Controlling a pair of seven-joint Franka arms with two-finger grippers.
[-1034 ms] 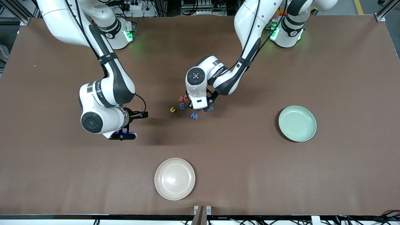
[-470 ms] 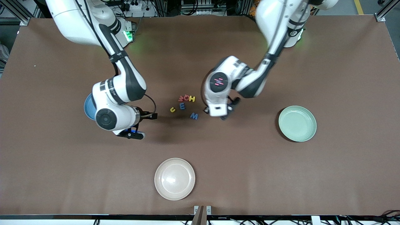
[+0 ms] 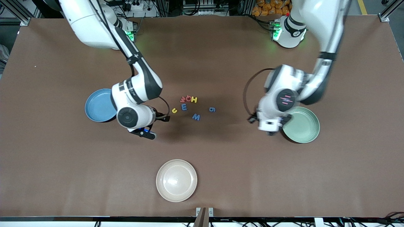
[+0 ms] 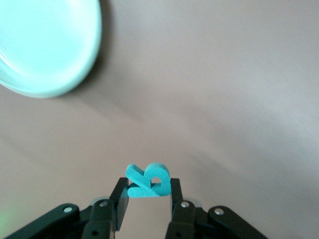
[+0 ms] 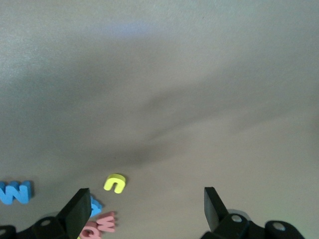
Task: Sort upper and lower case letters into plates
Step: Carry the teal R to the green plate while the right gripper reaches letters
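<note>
Left tool (image 3: 270, 130), front view: over the desk (image 3: 347, 173) just beside the rim of the mint green plate (image 3: 303, 126), on the side toward the letters; its fingers are hidden under the wrist here. Right tool (image 3: 148, 132) hangs over bare desk between the blue plate (image 3: 98, 108) and the letter cluster. Loose on the desk mid-table lie a yellow u (image 3: 174, 110), teal E (image 3: 184, 107), red W (image 3: 182, 99), red letter (image 3: 188, 98), yellow H (image 3: 194, 100), blue W (image 3: 196, 117) and a blue g (image 3: 212, 109) set a little apart toward the left arm's end. Cream plate (image 3: 176, 180) sits nearest the camera, holding nothing. Left wrist view: shows what the front view hides, the left tool (image 4: 149, 191) pinching a teal letter (image 4: 148, 180) between its fingers (image 4: 119, 196), above the desk, with the mint green plate (image 4: 47, 45) apart from it and holding nothing. Right wrist view: right tool (image 5: 147, 206) spread wide with nothing between its fingers (image 5: 79, 209); the yellow u (image 5: 115, 182), a blue W (image 5: 16, 191) and a red W (image 5: 106, 222) lie on the desk near one finger.
</note>
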